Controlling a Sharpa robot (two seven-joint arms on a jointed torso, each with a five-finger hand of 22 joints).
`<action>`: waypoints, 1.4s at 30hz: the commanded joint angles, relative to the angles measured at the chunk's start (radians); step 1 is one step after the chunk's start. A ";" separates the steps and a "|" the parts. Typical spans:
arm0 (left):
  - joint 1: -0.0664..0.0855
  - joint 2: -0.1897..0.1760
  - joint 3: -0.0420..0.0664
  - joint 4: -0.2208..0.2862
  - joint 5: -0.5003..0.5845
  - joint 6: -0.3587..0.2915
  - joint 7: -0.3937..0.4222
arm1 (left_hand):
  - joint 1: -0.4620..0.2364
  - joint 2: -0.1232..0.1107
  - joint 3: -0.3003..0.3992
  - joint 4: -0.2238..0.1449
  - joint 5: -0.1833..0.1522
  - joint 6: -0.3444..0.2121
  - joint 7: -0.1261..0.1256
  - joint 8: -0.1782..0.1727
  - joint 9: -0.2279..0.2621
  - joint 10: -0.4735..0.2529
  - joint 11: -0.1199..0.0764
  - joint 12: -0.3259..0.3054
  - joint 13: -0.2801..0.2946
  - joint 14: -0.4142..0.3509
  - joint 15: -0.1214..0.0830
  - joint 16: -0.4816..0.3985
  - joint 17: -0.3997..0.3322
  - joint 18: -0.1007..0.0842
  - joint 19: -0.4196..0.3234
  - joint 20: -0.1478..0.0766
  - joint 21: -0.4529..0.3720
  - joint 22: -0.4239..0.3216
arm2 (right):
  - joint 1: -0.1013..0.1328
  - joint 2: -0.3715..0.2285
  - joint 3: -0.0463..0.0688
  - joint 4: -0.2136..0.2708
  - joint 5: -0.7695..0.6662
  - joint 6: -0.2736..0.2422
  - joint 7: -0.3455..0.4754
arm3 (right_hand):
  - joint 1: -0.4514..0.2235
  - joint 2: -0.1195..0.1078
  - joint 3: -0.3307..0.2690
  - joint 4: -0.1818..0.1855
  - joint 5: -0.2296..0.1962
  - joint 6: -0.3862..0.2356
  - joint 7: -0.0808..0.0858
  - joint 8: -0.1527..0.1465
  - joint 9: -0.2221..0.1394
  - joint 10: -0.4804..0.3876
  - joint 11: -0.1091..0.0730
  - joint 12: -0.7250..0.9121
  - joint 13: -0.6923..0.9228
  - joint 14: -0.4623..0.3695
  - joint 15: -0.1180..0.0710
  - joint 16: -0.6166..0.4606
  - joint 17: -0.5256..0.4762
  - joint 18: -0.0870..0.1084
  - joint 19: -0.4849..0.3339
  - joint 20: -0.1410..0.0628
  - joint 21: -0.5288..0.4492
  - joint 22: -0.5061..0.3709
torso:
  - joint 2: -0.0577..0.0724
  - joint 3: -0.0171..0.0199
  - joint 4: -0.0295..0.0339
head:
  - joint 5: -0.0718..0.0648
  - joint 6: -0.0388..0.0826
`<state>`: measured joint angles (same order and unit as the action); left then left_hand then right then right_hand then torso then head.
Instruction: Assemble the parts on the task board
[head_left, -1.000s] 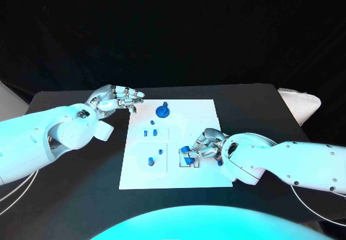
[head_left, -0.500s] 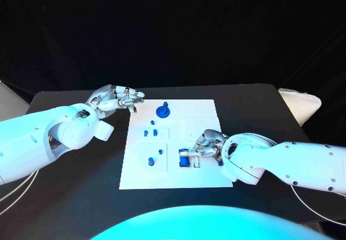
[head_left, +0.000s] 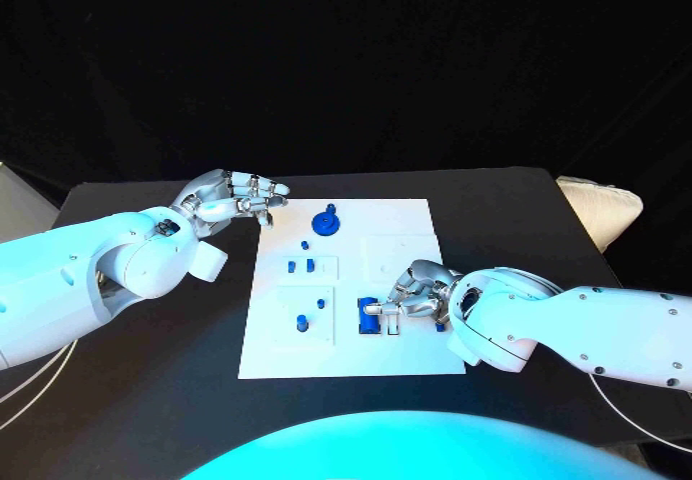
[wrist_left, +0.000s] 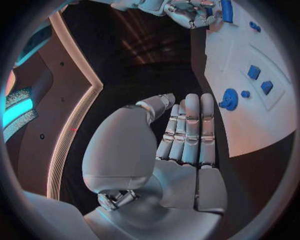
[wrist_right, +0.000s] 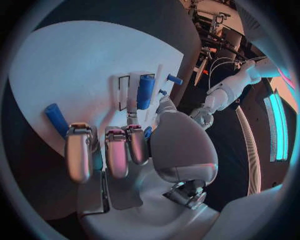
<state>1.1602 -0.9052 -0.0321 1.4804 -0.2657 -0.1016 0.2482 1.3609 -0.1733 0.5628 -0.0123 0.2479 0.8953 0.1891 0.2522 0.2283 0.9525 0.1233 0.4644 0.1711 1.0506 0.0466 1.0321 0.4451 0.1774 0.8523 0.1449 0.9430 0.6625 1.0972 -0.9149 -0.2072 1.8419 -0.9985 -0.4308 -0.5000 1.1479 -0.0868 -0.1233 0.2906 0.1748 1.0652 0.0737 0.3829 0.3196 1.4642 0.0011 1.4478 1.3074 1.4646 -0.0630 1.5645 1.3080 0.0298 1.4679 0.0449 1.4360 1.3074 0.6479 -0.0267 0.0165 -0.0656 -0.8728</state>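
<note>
While right robot hand (head_left: 414, 292) pinches a part (head_left: 372, 318) on the board (head_left: 404, 222), left robot hand (head_left: 231, 198) hovers partly open, holding nothing, over desk (head_left: 505, 205).

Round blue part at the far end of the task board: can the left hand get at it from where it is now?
Probably yes. The left hand is at the board's far left corner, holding nothing, and the round blue part stands close beside it with bare task board between. The right hand is busy nearer the robot.

Head camera looks down; both wrist fisheyes closely share the task board (head_left: 346, 290).
</note>
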 joint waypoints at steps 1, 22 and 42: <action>0.000 0.001 0.001 0.002 0.003 0.009 0.009 | -0.001 0.008 0.006 0.003 0.001 -0.006 0.002 0.002 -0.001 -0.009 0.001 0.007 -0.001 0.005 0.002 -0.003 0.000 0.007 0.008 0.000 -0.005 -0.001 | -0.001 -0.018 0.000 0.011 -0.012 -0.028 0.153 | 0.064 0.008 0.008 -0.003 0.028 -0.016 0.002 0.006 -0.001 0.041 -0.001 -0.008 0.177 0.105 -0.002 0.005 0.259 -0.005 0.074 -0.005 -0.007 0.230 | -0.001 -0.0002 -0.0003 | -0.001 0.000; 0.000 0.007 0.000 -0.004 0.007 -0.003 0.029 | 0.000 0.008 0.007 0.002 0.001 -0.007 0.003 0.003 -0.002 -0.008 0.001 0.009 -0.002 0.006 0.002 -0.004 0.000 0.007 0.009 0.000 -0.004 0.000 | 0.004 -0.252 -0.004 0.015 -0.165 -0.044 0.249 | 0.232 -0.012 0.024 -0.009 0.056 -0.039 0.014 -0.009 -0.015 0.042 0.010 -0.004 0.183 0.106 0.008 0.006 0.263 -0.006 0.075 0.003 0.003 0.232 | -0.003 0.0021 -0.0063 | -0.029 0.000; -0.001 0.003 -0.002 -0.004 0.008 0.005 0.026 | 0.000 0.008 0.007 0.002 0.001 -0.007 0.003 0.003 -0.002 -0.008 0.001 0.009 -0.002 0.006 0.002 -0.004 0.000 0.007 0.009 0.000 -0.004 0.000 | -0.060 -0.241 -0.008 0.003 -0.342 -0.006 0.076 | 0.191 -0.027 0.011 0.004 0.062 -0.011 0.006 0.002 -0.015 0.045 0.003 0.000 0.186 0.106 0.003 0.006 0.263 -0.008 0.078 0.001 0.015 0.235 | -0.001 0.0006 -0.0034 | -0.032 0.000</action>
<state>1.1589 -0.9021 -0.0342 1.4746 -0.2645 -0.1047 0.2621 1.3609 -0.1733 0.5657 -0.0094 0.2478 0.8953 0.1891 0.2521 0.2275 0.9525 0.1233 0.4685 0.1701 1.0506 0.0466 1.0321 0.4451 0.1774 0.8523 0.1450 0.9430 0.6626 1.0407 -1.1607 -0.2148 1.8467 -1.2907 -0.4710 -0.3766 1.3459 -0.1151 -0.1102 0.2885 0.2323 1.0455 0.0800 0.3781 0.3053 1.4679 0.0048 1.4433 1.3074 1.4646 -0.0629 1.5645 1.3076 0.0299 1.4679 0.0449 1.4460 1.3079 0.6462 -0.0265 0.0121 -0.0983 -0.8728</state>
